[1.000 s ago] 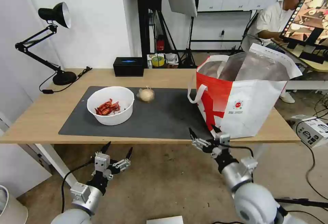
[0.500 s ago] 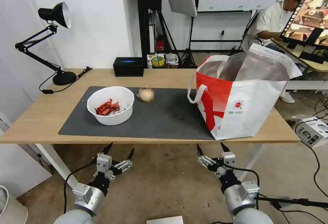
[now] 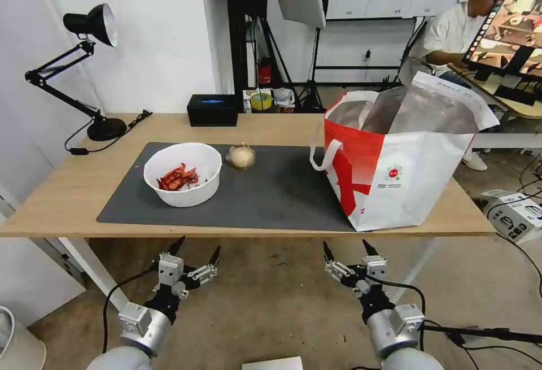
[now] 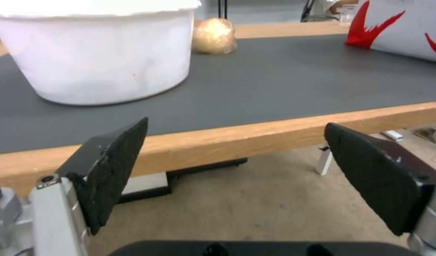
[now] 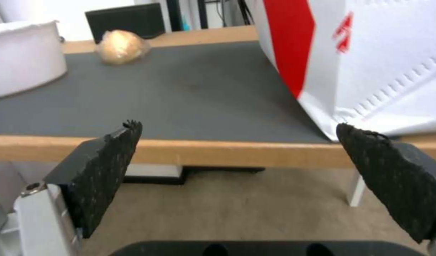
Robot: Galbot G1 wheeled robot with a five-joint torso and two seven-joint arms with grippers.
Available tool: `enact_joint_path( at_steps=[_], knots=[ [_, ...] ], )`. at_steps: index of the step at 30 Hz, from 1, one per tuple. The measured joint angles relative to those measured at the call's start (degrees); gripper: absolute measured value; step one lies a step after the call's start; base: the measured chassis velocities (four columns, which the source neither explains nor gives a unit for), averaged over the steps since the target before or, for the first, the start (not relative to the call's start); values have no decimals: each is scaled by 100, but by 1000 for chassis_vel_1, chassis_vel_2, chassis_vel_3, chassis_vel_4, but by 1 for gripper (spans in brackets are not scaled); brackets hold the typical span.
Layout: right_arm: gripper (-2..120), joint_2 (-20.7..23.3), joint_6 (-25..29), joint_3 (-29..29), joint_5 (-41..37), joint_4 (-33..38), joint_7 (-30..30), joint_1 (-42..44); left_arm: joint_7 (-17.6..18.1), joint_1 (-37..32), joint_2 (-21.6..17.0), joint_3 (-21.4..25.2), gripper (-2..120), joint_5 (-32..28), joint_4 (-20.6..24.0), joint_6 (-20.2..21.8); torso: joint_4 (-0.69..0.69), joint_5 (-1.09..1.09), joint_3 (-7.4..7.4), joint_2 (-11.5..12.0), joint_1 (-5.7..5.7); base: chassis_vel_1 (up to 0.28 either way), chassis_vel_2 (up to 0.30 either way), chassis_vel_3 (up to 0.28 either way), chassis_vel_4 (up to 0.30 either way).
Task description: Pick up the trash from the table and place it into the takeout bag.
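Red shell scraps sit in the white round bowl (image 3: 182,173) on the dark grey mat (image 3: 271,195), a small bagged beige lump (image 3: 241,156) just beside it. Farther right, the takeout bag (image 3: 395,161) stands open-mouthed, probably to receive drops. Both the left gripper (image 3: 195,251) and right gripper (image 3: 345,249) hang below the table (image 3: 68,200) edge, fingers spread and empty.

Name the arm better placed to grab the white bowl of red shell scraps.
Left, probably. The left hand hangs open below the table edge nearly under the white round bowl; the right hand sits nearer the red-and-white takeout bag.
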State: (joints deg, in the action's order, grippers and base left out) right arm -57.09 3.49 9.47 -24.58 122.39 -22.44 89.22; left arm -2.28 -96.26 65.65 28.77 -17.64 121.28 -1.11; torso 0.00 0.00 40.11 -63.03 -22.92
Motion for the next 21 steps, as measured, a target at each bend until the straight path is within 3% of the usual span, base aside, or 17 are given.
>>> enact_joint_path(
  at_steps=[11,21],
  knots=[
    [100,272,-390,-765,-835,-106,338,-1493,0,-135,-39,86,100,-55,131,3,1,0,1,1,0,0,0,0,0],
    [100,331,-634,-1782,-1769,-818,699,-3403,0,-286,57,181,100,7,221,-13,0,-1,1,1,0,0,0,0,0]
  ],
)
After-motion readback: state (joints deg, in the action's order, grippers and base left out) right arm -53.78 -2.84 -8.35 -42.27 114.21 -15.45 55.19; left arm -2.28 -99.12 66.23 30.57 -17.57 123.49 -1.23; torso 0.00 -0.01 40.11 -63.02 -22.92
